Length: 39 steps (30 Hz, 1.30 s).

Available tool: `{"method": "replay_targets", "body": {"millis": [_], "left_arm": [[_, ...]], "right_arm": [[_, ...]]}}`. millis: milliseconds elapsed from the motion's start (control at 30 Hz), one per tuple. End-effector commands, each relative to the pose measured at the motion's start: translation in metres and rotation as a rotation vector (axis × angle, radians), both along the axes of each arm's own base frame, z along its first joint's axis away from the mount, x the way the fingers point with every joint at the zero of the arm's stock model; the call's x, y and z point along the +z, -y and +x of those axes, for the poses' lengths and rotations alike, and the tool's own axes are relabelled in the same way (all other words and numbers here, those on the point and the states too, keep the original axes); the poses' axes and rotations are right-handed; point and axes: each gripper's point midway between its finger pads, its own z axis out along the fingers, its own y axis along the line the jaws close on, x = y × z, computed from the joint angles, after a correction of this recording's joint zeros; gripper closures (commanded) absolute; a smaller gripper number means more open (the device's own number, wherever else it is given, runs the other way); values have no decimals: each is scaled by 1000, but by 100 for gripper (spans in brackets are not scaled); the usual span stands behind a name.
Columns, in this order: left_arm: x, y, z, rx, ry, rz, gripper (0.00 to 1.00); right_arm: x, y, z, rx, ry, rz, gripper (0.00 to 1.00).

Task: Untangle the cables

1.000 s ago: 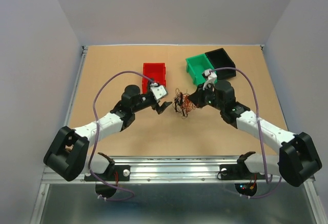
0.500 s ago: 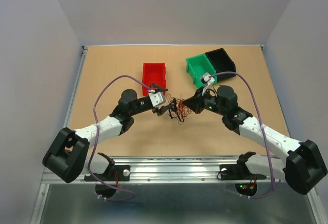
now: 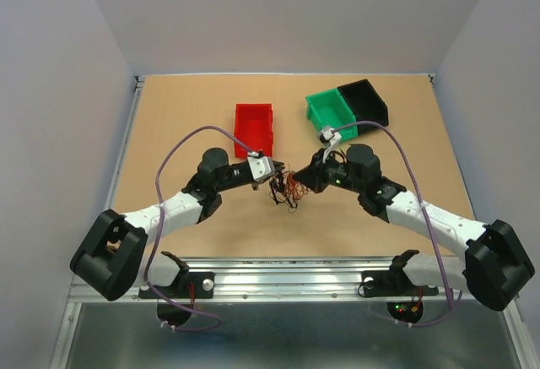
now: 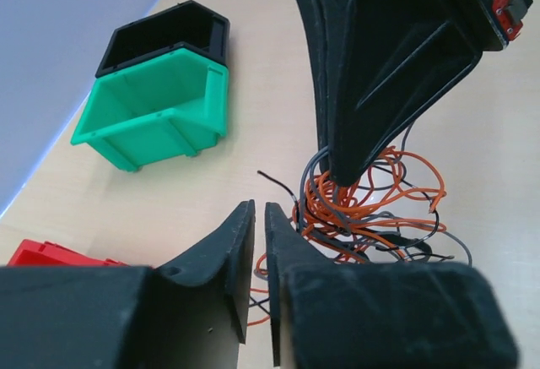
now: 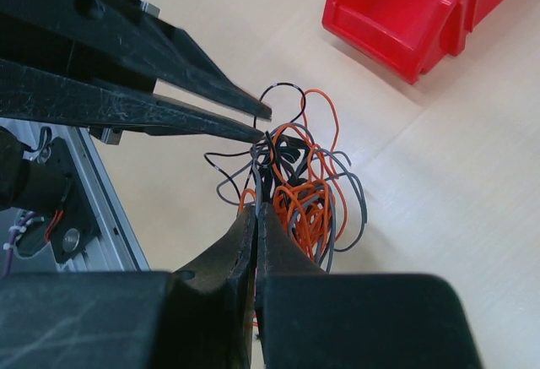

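The cables (image 3: 287,190) are a small tangle of orange, grey and black wires, hanging just above the table between the two grippers. My right gripper (image 5: 257,208) is shut on a grey strand at the top of the cables (image 5: 308,192) and holds the bunch up. My left gripper (image 4: 259,210) is just left of the cables (image 4: 371,208), its jaws nearly together with a thin slit between them. In the right wrist view its fingertips (image 5: 263,117) touch the tangle's top. Whether a wire is pinched there does not show.
A red bin (image 3: 254,124) stands behind the left gripper. A green bin (image 3: 327,112) and a black bin (image 3: 364,101) stand side by side at the back right. Purple arm cables (image 3: 173,154) arch over both arms. The table's metal rail (image 3: 278,272) runs along the front.
The left gripper moved right up to the tangle and its jaws closed from wide open to nearly together. The right gripper carried the cables left and slightly nearer, staying shut.
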Motion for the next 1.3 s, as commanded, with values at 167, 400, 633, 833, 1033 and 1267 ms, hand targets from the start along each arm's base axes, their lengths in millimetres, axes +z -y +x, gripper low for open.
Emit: {"method": "replay_targets", "body": {"millis": [167,400,633,833,1033,1267], "left_arm": [[16,10,-7,-47,59,-1,64],[21,9,-13,-66,65,2,43],[31,3,-14,-41,85,-14,37],[21,6,-16,-70,73,22,35],[3,10,-8,-69,41,77,37],[0,15,0,-51,26,99,85]], "right_arm": [[37,-12,5,15,113,71,100],[38,-10,6,2,117,69,99],[36,-10,8,-9,116,63,99],[39,-10,6,3,121,73,99],[43,-9,1,12,136,84,99],[44,-10,-5,41,148,89,99]]}}
